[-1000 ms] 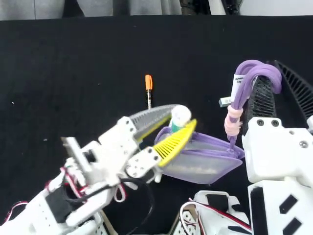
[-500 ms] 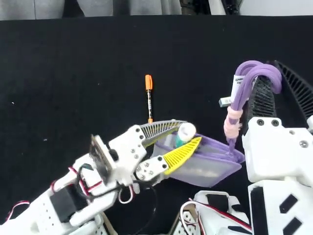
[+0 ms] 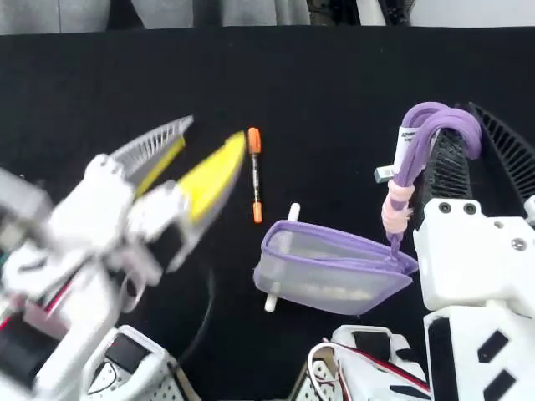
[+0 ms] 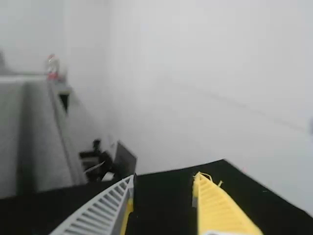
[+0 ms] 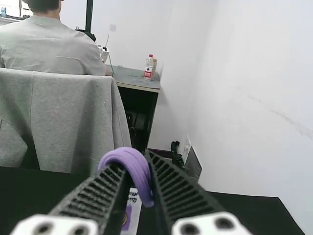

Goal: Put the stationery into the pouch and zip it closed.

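My right claw (image 5: 133,165) grips the purple mesh pouch (image 3: 334,271) by its strap (image 3: 435,117); my left claw (image 3: 215,130) hangs open, empty. I judge I must next grasp the slim orange pen (image 3: 256,177).

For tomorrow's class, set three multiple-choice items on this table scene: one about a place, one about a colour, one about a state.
1. Where does the slim orange-capped pen lie?
A. On the black table, beside the translucent purple zip pouch
B. Inside the pouch
C. Held by an arm

2. What colour are the fingers of the right gripper, which holds the pouch's purple strap?
A. Yellow
B. Orange
C. Black

3. How is the left gripper?
A. Shut on the pen
B. Open, holding nothing
C. Shut on the pouch

Answers:
1 A, the pen lies bare on the table, apart from the pouch.
2 C, ribbed black fingers flank the strap in the right wrist view.
3 B, its fingers spread with nothing between them.
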`<state>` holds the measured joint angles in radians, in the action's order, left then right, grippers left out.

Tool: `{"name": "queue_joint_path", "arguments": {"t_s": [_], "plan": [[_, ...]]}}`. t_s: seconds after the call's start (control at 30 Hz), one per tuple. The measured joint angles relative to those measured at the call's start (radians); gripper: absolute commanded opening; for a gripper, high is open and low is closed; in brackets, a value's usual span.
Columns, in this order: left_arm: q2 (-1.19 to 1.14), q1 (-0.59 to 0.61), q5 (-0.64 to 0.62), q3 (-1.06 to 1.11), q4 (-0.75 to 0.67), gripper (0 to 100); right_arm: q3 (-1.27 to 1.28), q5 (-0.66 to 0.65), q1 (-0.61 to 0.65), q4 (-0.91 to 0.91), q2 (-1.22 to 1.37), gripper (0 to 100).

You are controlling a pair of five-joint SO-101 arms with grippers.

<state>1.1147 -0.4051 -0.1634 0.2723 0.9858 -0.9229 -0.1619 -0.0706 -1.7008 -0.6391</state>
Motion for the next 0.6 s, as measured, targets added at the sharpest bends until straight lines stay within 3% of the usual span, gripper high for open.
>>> {"name": "queue_joint_path", "arguments": {"t_s": [0.17,0.5,0.6], "plan": [[-0.278,0.176,-0.058,0.068,-0.043,20,0.0,0.0,0.0,0.0,0.0,1.1],[-0.844,0.21,-0.178,0.219,-0.445,20,0.0,0.0,0.0,0.0,0.0,1.1],[-1.01,0.21,-0.195,0.192,-0.479,20,0.0,0.0,0.0,0.0,0.0,1.1]]}}
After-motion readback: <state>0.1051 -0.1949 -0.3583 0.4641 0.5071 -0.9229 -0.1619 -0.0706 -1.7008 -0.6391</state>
